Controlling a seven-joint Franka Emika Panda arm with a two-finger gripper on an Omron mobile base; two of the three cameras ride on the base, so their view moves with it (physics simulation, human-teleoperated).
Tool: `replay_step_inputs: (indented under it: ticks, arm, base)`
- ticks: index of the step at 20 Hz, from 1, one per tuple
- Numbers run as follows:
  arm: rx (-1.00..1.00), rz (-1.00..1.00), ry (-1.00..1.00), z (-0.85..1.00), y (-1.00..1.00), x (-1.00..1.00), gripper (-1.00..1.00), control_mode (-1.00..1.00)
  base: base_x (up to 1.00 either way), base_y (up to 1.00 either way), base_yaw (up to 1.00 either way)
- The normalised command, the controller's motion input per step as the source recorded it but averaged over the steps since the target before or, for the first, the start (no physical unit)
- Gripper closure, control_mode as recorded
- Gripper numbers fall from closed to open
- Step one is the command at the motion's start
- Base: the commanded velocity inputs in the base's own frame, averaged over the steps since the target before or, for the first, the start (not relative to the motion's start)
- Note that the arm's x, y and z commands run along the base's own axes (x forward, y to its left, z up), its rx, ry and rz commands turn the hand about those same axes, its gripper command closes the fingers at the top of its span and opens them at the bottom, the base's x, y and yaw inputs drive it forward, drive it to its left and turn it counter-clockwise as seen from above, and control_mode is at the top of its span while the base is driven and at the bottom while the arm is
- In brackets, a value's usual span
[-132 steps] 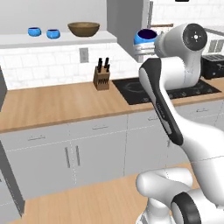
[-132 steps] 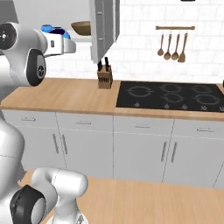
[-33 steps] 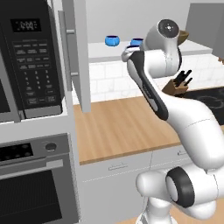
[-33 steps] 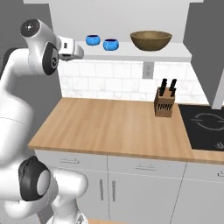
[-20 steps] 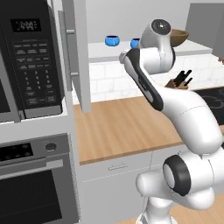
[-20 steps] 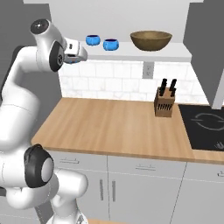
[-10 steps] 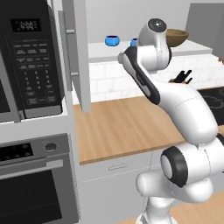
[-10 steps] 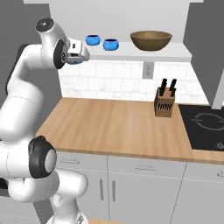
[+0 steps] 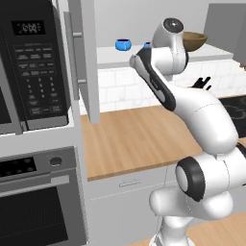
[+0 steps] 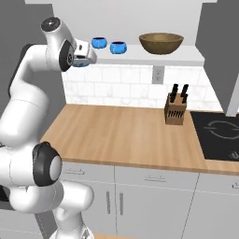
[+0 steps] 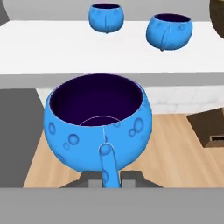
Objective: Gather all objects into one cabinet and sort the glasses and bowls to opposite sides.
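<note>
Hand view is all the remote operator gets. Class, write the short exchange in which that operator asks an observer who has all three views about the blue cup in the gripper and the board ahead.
Operator: The gripper is shut on the held blue cup by its handle, and two more blue cups stand on the white board. What stands further right on it?
Observer: A wide wooden bowl, apart from both cups.
Operator: What is off to my left?
Observer: A tall unit with a microwave above an oven.
Operator: And along the counter to the right?
Observer: A knife block by the tiled wall, then a black cooktop.
</note>
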Motion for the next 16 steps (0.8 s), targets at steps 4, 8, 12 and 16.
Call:
replay_step_inputs:
  ticks: [4, 8, 12, 16]
  arm:
    - [0.06, -0.04, -0.04, 0.12, -0.02, 0.10, 1.00, -1.00]
    - [0.07, -0.05, -0.06, 0.18, -0.01, 0.18, 1.00, -1.00]
    - [0.07, -0.05, -0.07, 0.16, 0.00, 0.18, 1.00, -1.00]
    - [0.02, -0.02, -0.01, 0.02, 0.00, 0.28, 1.00, -1.00]
  base:
    - [0.00, 0.00, 0.00]
    - [0.00, 0.00, 0.00]
    - [0.00, 0.00, 0.00]
    - [0.00, 0.00, 0.00]
